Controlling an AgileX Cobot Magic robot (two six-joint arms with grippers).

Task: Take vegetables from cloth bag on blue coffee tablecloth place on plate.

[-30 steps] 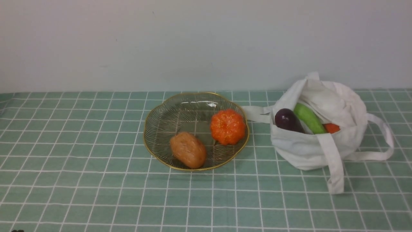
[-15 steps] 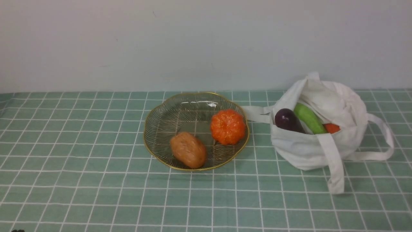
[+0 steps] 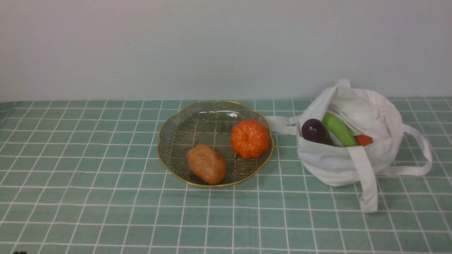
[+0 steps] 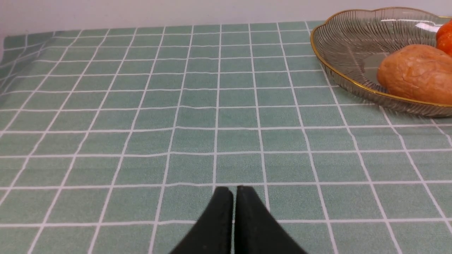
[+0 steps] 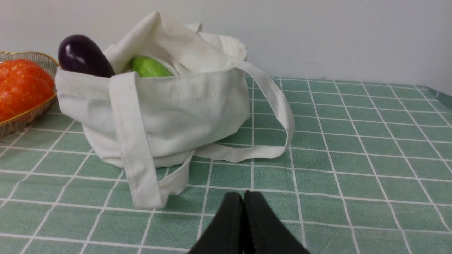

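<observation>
Two vegetables lie on the plate and three more show in the bag. Biggest of all is the tablecloth (image 3: pixel 88 169), teal-green with thin white grid lines, covering the whole worktop up to the pale wall at the far edge. Next in size, the bag (image 3: pixel 348 155) slumps toward the right edge, its mouth open; one strap (image 3: pixel 365 180) hangs down its near side onto the cloth, and another loops out flat toward the right edge.

Just beside it, near the middle of the worktop, sits the plate (image 3: pixel 176 130), clear ribbed glass with a thin gold scalloped rim. One strap end of the bag reaches almost to that rim.

On the plate, the pumpkin (image 3: pixel 250 138) rests against the side nearest the bag, and the potato (image 3: pixel 206 164) lies at the plate's near edge, close to the pumpkin but apart from it.

In the bag's mouth, the cucumber (image 3: pixel 339 129) leans tilted, with the eggplant (image 3: pixel 315 131) next to it on the plate side, poking over the hem. A small orange-red piece (image 3: pixel 363 140) peeks out on the cucumber's other side.

Smallest in sight, the left gripper (image 4: pixel 234 192) hovers low over bare cloth with its jaws pressed together, empty. The right gripper (image 5: pixel 243 197) is likewise closed on nothing, near the hanging strap.
</observation>
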